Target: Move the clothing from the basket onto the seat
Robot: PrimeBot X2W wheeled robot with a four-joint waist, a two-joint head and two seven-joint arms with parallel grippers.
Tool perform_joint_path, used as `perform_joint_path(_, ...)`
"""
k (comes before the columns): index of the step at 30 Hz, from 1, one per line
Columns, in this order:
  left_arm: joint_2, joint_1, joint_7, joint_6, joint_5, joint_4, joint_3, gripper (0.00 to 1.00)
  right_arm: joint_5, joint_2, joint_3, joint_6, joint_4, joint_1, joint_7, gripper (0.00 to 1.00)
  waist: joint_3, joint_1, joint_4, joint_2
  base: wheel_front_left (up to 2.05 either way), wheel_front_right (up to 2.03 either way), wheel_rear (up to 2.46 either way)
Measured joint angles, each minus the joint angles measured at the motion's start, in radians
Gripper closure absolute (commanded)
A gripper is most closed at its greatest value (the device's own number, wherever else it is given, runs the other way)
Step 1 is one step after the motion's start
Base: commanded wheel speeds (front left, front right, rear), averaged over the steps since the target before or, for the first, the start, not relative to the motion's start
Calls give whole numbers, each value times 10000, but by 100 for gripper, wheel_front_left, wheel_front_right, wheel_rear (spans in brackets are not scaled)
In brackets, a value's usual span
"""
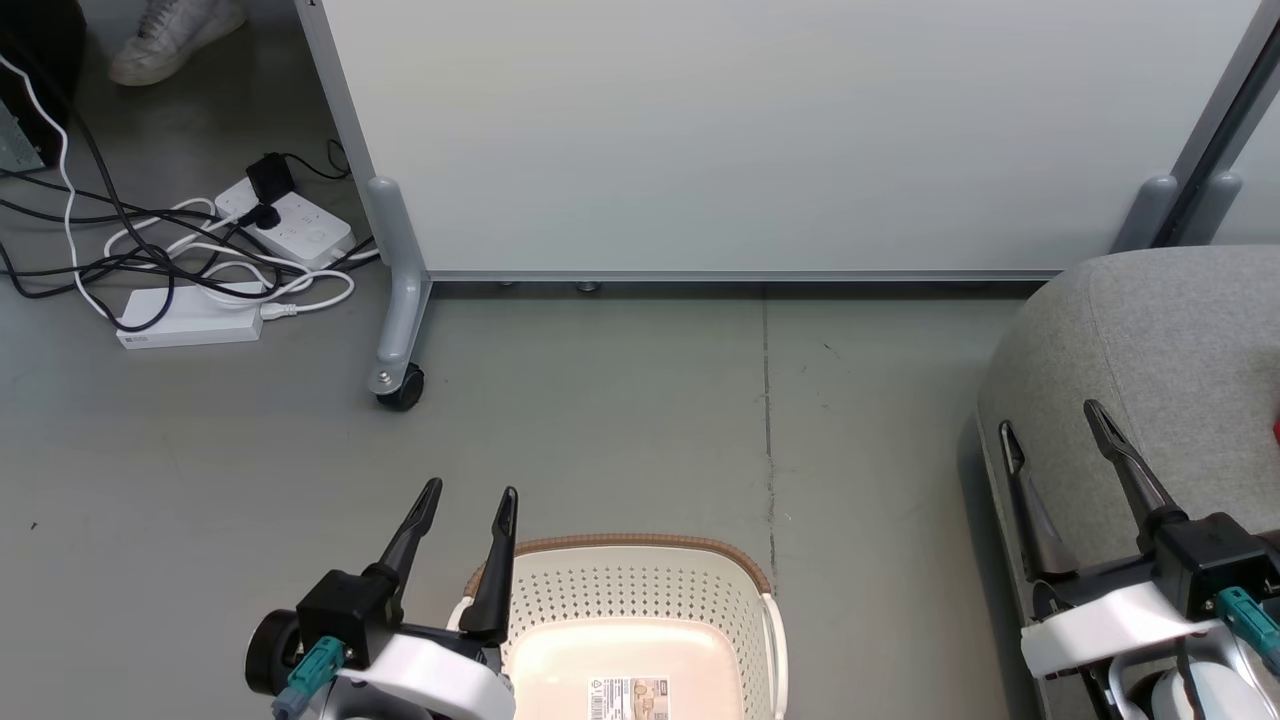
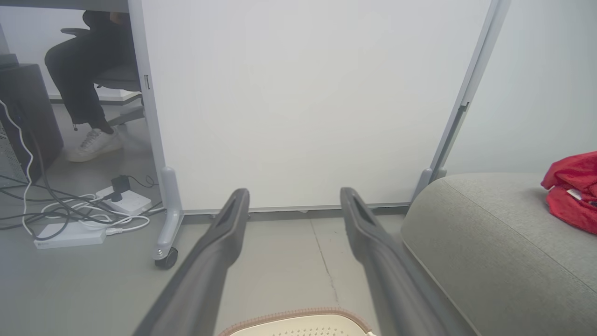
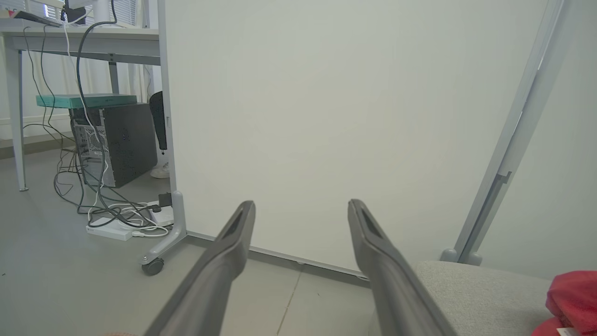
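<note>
**Both pincers spread wide; red clothing lies on the seat**

In the head view we see our left pincer (image 1: 471, 490) at the lower left, its two dark fingers spread apart and holding nothing. Its inner finger crosses the left edge of the basket (image 1: 640, 542), which stands on the grey floor (image 1: 620, 400) right before us. The basket's brown rim, perforated cream wall and pale bottom are in plain sight, with a paper label (image 1: 628, 698) lying flat inside.

Our right pincer (image 1: 1048, 418) rises at the lower right, fingers likewise spread and pinching nothing. It hangs over the near left edge of the seat (image 1: 1150, 330), the big grey cushion to the right of the basket and apart from it.

The clothing (image 2: 571, 196) shows in the left wrist view as a bunched red heap resting on top of the seat, toward that view's right edge; a bit of white shows in its folds. We cannot tell how many garments make up the heap.

Beyond the basket stands a white partition panel (image 1: 760, 130) on a grey frame with a caster wheel (image 1: 400, 385). To its left, white power strips (image 1: 190, 325) lie among tangled cables, and a person's pale shoe (image 1: 175, 35) rests on the floor at the upper left.
</note>
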Motion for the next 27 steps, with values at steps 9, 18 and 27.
perform_joint_path(9,-17,472,36,-35,-146,334,-19,100,157,230,98,0,516,453,88,100,2,0,-10,0,0,0,0)
perform_joint_path(18,-12,395,410,-115,-1981,359,86,100,2169,332,-523,0,495,486,696,100,1,0,-77,0,0,0,0)
perform_joint_path(27,-10,148,704,-219,-3501,468,196,100,3820,420,-953,-2,380,545,1179,100,0,0,-136,0,0,0,0)
